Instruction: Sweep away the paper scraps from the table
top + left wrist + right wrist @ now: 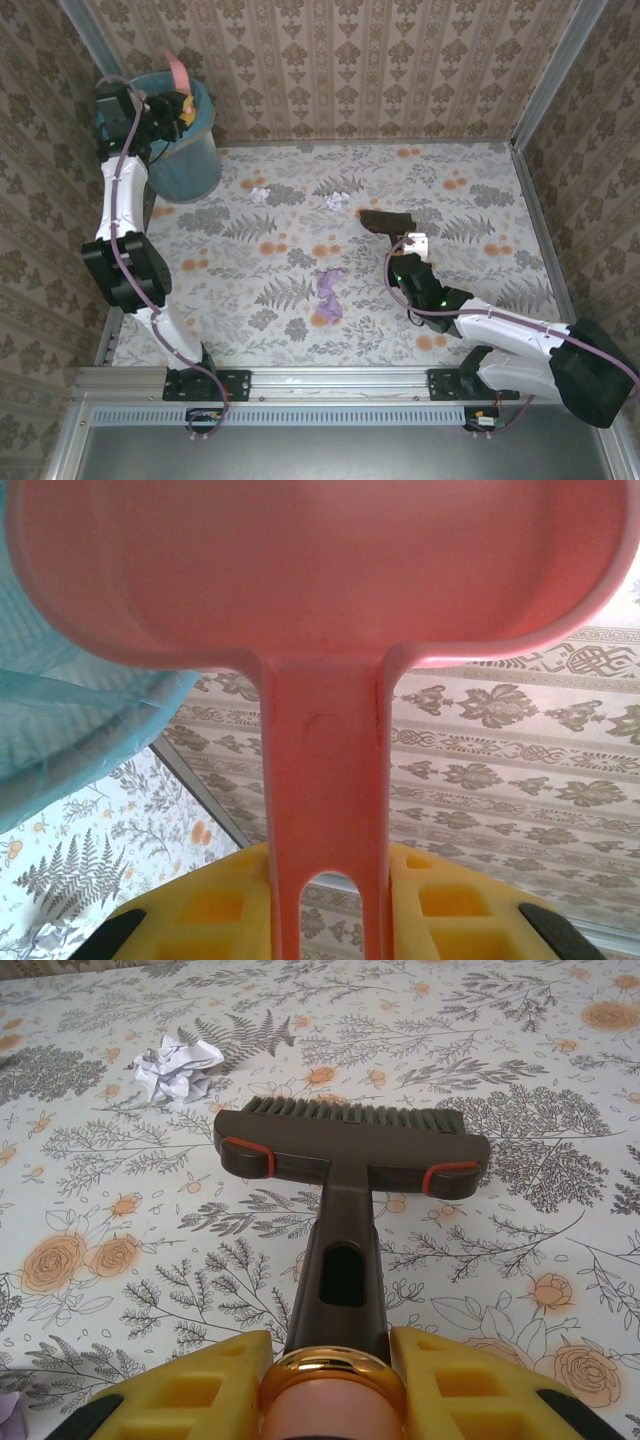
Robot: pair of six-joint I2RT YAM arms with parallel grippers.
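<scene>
1. Lilac scrap (pixel 329 293): nearest me, on the surface (pixel 480 200), short of the brush and to its left.
2. Right pincer (pixel 330 1400): pinching the brush (pixel 345 1145) by its handle.
3. White scrap (pixel 175 1065): just beyond the brush, to its left.
4. Pale scrap (pixel 260 195): further left of the brush.
5. Left pincer (pixel 330 915): clamped on the pink dustpan (pixel 320 570), far left of the brush, above the teal bin (pixel 185 150).

I judge this the emptying step. Next I need the dustpan down beside the brush. The lilac scrap lies short of the brush, to its left.

No writing, label or number is legible.
</scene>
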